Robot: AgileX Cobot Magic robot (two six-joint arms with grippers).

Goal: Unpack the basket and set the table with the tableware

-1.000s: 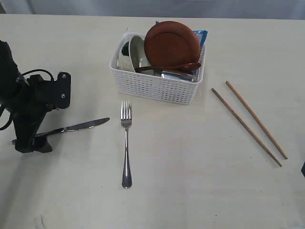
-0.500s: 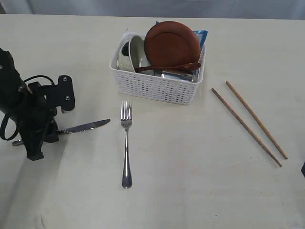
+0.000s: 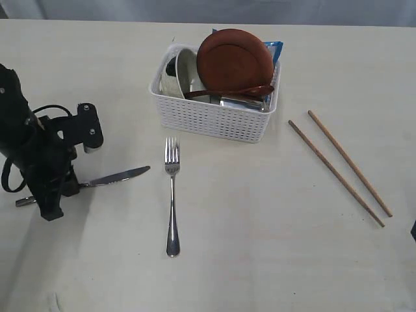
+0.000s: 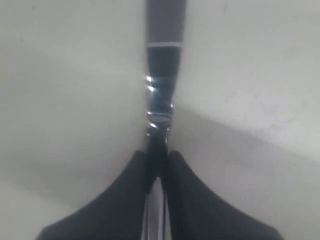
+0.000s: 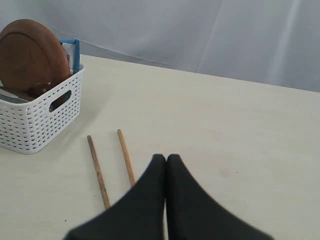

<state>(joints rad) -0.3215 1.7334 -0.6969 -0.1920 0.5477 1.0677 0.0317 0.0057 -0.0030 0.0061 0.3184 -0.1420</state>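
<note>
Tabletop [image 3: 273, 247], knife [image 3: 120, 175] crosswise, tip toward fork [image 3: 171, 195]

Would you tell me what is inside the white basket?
A reddish-brown plate, cream bowl, wooden spoon and blue bag show; whatever lies beneath them is covered.

The left hand [image 3: 53, 198] hides the middle of the knife [image 3: 120, 174] handle; seen from its wrist, the knife beyond the fingertips is blurred and runs off the edge. Ahead of the right hand [image 5: 166, 160], the basket [image 5: 35, 120] is cropped, and its fingers hide the near ends of the chopsticks [image 5: 97, 170].
</note>
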